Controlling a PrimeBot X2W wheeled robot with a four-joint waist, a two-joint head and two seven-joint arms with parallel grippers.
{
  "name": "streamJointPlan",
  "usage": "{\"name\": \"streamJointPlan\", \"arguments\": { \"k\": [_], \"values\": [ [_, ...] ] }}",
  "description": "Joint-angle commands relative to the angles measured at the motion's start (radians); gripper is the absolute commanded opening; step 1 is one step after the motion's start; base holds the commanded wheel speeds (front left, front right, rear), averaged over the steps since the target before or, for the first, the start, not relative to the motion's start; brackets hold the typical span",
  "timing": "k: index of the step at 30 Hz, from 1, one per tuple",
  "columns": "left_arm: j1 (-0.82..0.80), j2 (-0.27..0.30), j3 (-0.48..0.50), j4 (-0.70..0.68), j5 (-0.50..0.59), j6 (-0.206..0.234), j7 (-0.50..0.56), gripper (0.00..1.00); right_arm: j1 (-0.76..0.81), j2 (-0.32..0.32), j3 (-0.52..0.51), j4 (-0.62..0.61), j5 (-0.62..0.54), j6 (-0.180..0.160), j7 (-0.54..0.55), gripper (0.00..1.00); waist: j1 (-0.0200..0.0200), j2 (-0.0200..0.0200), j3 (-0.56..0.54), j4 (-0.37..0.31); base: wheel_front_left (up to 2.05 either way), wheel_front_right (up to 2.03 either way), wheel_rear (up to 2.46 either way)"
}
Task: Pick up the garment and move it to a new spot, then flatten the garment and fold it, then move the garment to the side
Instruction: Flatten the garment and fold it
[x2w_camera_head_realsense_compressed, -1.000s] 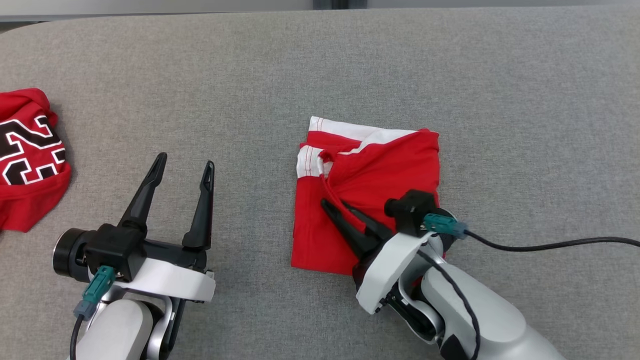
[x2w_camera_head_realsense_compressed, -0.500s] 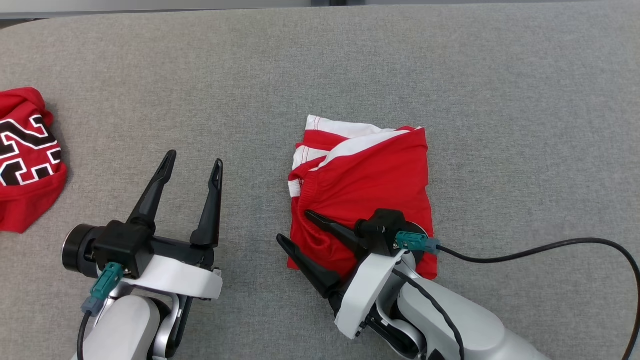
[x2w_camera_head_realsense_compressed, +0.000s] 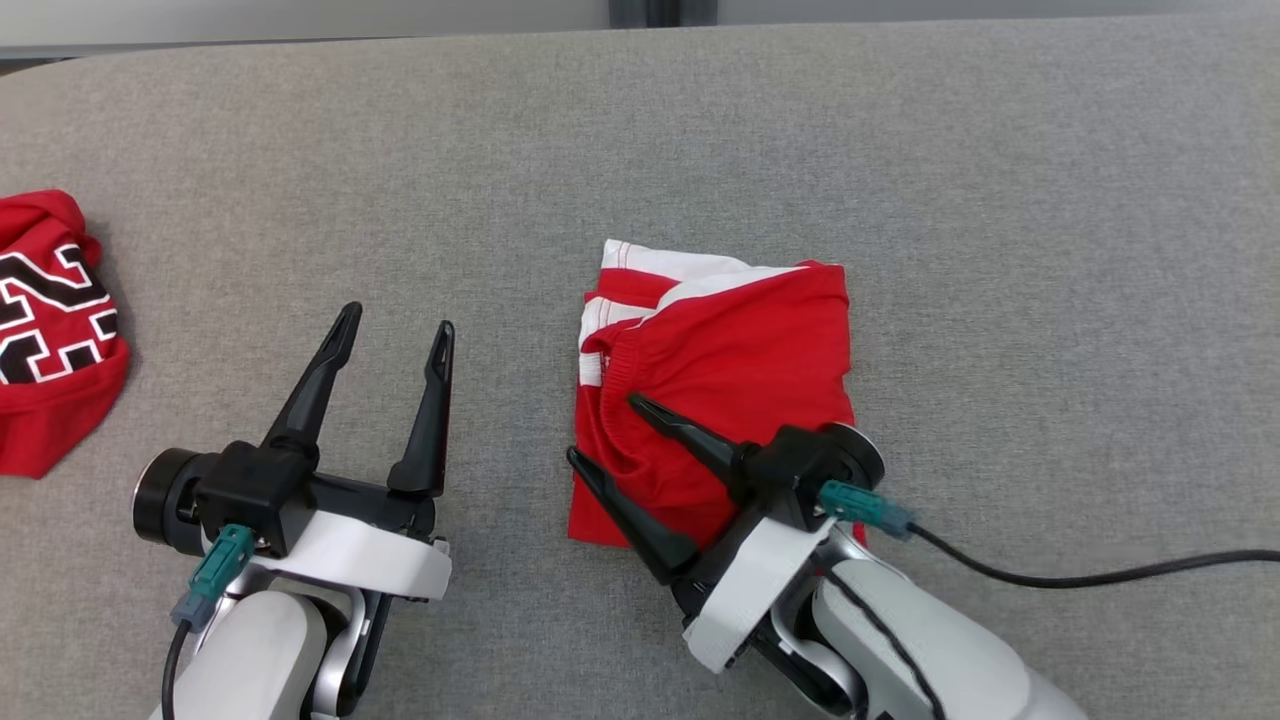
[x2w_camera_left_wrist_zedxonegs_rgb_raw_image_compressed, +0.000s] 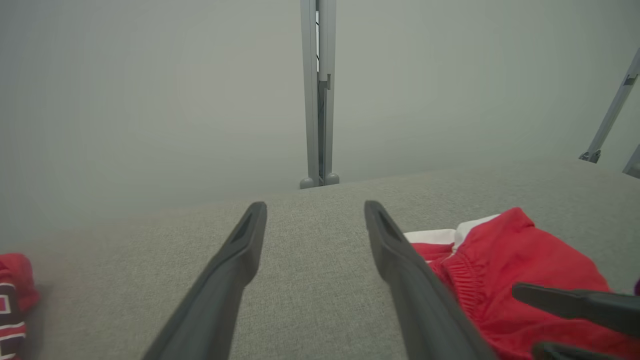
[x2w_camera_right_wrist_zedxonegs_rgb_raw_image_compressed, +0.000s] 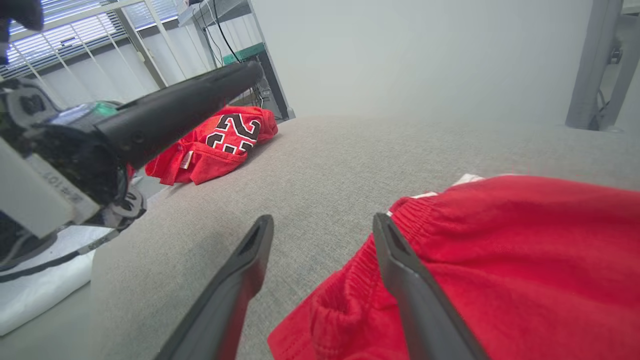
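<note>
Garment (x2w_camera_head_realsense_compressed: 730, 370), red with white trim, lies folded mid-tabletop (x2w_camera_head_realsense_compressed: 1000, 180). Right gripper (x2w_camera_head_realsense_compressed: 602, 428) stands spread over its near left corner; left gripper (x2w_camera_head_realsense_compressed: 398, 320), also apart, hovers beside. Shifting it aside likely needs every layer pinched together, then a low slide. Jersey (x2w_camera_head_realsense_compressed: 50, 340) at far left shows black numerals, a 2 first.

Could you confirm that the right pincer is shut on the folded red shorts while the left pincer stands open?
Not quite: the head view shows the right pincer open, fingers spread across the left edge of the folded red shorts. The left pincer does stand open.
</note>
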Motion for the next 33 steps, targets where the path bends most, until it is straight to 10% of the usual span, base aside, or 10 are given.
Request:
{"name": "streamJointPlan", "arguments": {
  "k": [1, 17, 33],
  "values": [
    [-0.006, 0.001, 0.005, 0.001, 0.001, 0.004, -0.005, 1.0, 0.02, -0.006, -0.032, -0.05, -0.003, 0.001, -0.005, 1.0, 0.0, 0.0, -0.005, -0.006, 0.0, 0.0, 0.0],
    [0.053, 0.054, 0.061, -0.043, -0.006, 0.063, 0.003, 1.0, 0.267, -0.006, -0.606, -0.352, -0.26, 0.001, 0.002, 1.0, 0.0, 0.0, -0.068, -0.062, 0.0, 0.0, 0.0],
    [0.14, 0.084, 0.117, -0.081, -0.036, 0.104, 0.002, 1.0, 0.46, -0.006, -0.838, -0.446, -0.335, 0.001, 0.096, 1.0, 0.0, 0.0, -0.137, -0.076, 0.0, 0.0, 0.0]
  ]
}}
